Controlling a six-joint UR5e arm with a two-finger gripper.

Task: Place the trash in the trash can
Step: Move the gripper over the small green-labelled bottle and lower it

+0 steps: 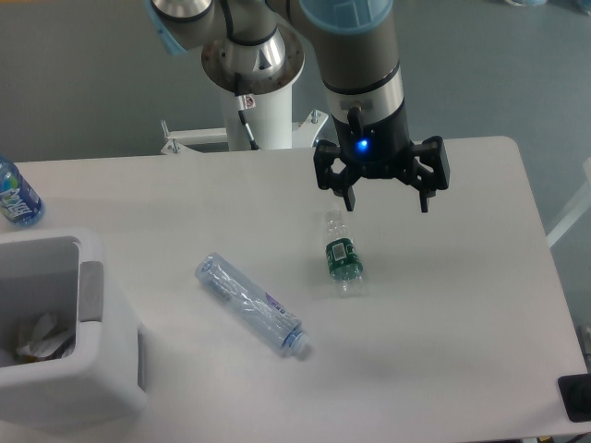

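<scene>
A short clear bottle with a dark green label (343,253) lies on the white table near the middle. A longer clear bottle with a white cap (249,304) lies slantwise to its left. The white trash can (81,374) stands at the front left corner, with a grey tab (91,293) at its rim and crumpled stuff inside. My gripper (386,201) hangs above the table just behind and to the right of the short bottle. Its fingers are spread wide apart and hold nothing.
A bottle with a bright blue label (16,196) stands at the left table edge behind the trash can. The arm's white base column (261,111) stands behind the table. A dark object (576,397) sits at the front right corner.
</scene>
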